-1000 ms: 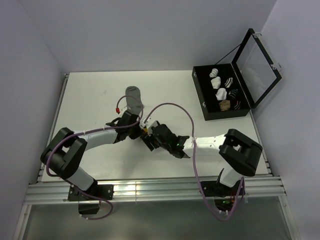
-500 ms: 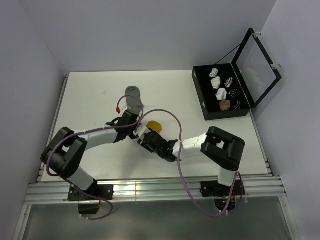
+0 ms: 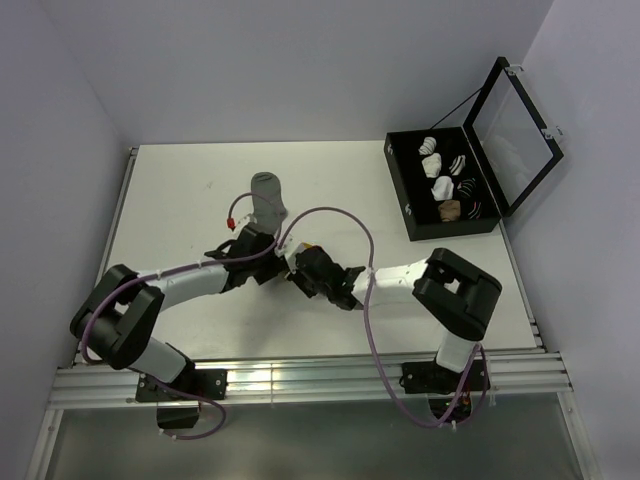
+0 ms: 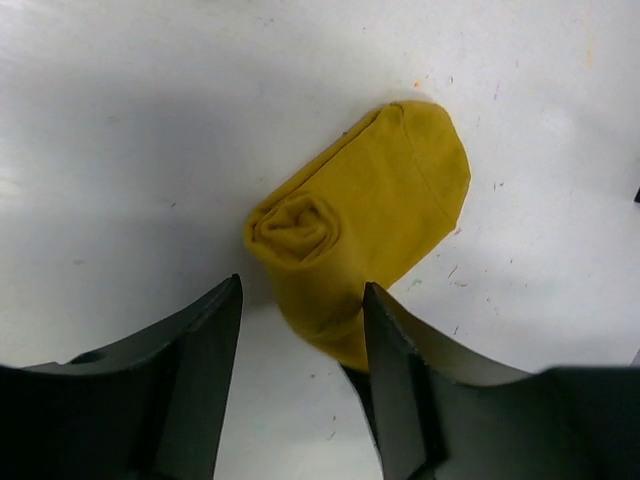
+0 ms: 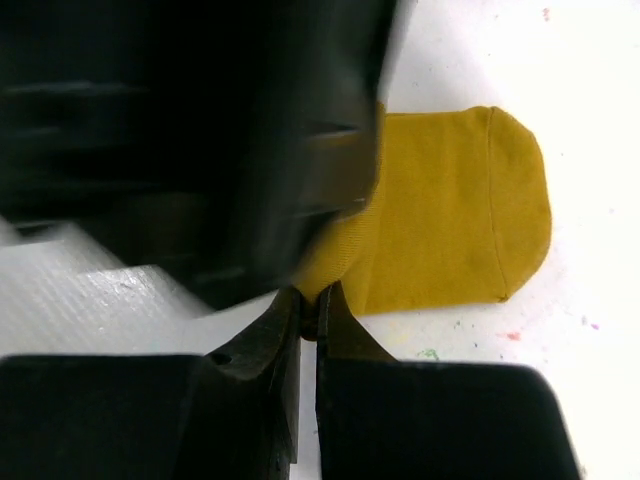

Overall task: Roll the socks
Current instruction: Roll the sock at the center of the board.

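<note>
White table (image 3: 170, 190), pale lilac walls (image 3: 300, 70), metal rail (image 3: 320, 378) near edge.

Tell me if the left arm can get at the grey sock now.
Probably yes: the grey sock lies just beyond the left gripper, nothing between them, and its jaws stand open over the yellow sock, gripping nothing.

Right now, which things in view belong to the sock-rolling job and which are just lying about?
Job:
mustard-yellow sock, partly rolled
grey sock, beyond the arms
left tool, open around the roll
right tool, shut on the yellow sock's edge

Lying about:
black case, lid open
sock bundles inside it: white, striped, tan
</note>
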### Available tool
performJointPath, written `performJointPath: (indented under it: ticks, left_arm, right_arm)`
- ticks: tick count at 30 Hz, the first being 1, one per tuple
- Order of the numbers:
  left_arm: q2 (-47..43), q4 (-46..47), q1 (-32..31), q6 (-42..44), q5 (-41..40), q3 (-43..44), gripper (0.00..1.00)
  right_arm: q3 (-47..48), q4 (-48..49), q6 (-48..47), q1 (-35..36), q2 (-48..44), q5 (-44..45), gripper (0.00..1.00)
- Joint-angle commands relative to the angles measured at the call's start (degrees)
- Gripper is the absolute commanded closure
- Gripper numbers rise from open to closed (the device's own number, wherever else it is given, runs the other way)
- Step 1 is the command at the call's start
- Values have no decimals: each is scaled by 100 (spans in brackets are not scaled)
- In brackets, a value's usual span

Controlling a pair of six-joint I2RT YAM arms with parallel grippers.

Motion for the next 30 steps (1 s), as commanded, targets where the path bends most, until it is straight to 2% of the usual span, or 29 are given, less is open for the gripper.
performJointPath:
  ticks: [1, 2, 7, 13, 20, 30]
  left_arm:
    - [-479, 184, -31, -108, -232, -218, 38]
    - [-672, 323, -40, -144, -293, -375, 36]
    - [-1297, 957, -40, -328, -566, -904, 27]
    - [-1412, 1116, -40, -302, -628, -1107, 28]
    - [-929, 1317, -40, -407, -496, -1089, 31]
    - [-586, 1388, -40, -680, -575, -1098, 34]
  right_arm:
    - [304, -718, 697, -512, -186, -1586, 100]
    - [374, -859, 750, -765, -134, -2206, 100]
    - [989, -1571, 1162, -1374, 306, -3730, 100]
    - [1622, -2038, 1576, -1909, 1097, -5382, 100]
    - [1693, -1801, 2157, -2323, 1572, -6017, 100]
    - [2001, -2064, 2218, -2508, 1994, -6071, 100]
